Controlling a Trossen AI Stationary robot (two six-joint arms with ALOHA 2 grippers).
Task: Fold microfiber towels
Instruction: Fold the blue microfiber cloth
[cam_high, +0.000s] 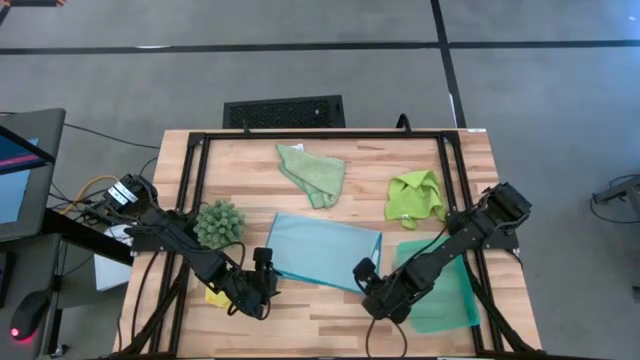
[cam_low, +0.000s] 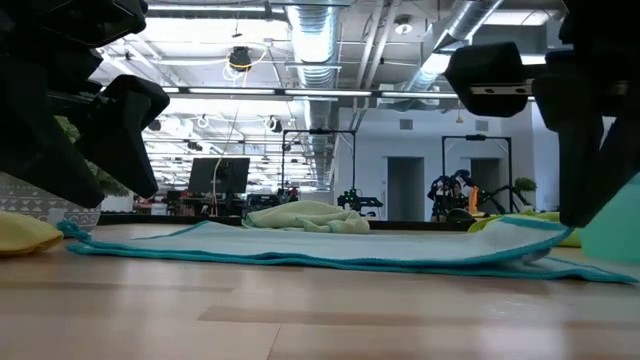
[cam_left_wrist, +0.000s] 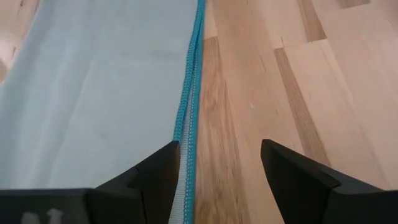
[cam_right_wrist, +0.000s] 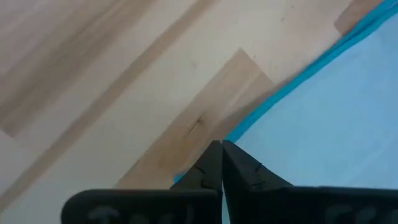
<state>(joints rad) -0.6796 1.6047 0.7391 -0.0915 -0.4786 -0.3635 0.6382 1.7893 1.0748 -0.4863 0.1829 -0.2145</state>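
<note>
The light blue towel (cam_high: 320, 248) lies flat at the table's middle, and its teal hem shows double in the left wrist view (cam_left_wrist: 189, 112). My left gripper (cam_high: 262, 274) is open at the towel's near left corner. One finger (cam_left_wrist: 155, 180) is over the hem and the other (cam_left_wrist: 298, 180) over bare wood. My right gripper (cam_high: 368, 274) is shut on the towel at its near right corner. The pale sage towel (cam_high: 312, 172) and the lime towel (cam_high: 415, 197) lie crumpled at the far side. The yellow towel (cam_high: 214, 297) lies mostly hidden under my left arm. My right gripper pinches the light blue towel's teal hemmed edge (cam_right_wrist: 249, 124) between its two shut fingers, by the near right corner. The fingers come from above, slanting down. That end of the towel (cam_low: 525, 228) is raised a little off the table, and the rest lies flat. My left gripper does not touch the towel.
A dark-green spiky clump (cam_high: 218, 222) stands left of the blue towel beside my left arm. A teal plastic tray (cam_high: 450, 300) lies at the near right under my right arm. A black frame (cam_high: 320, 133) runs around the table top.
</note>
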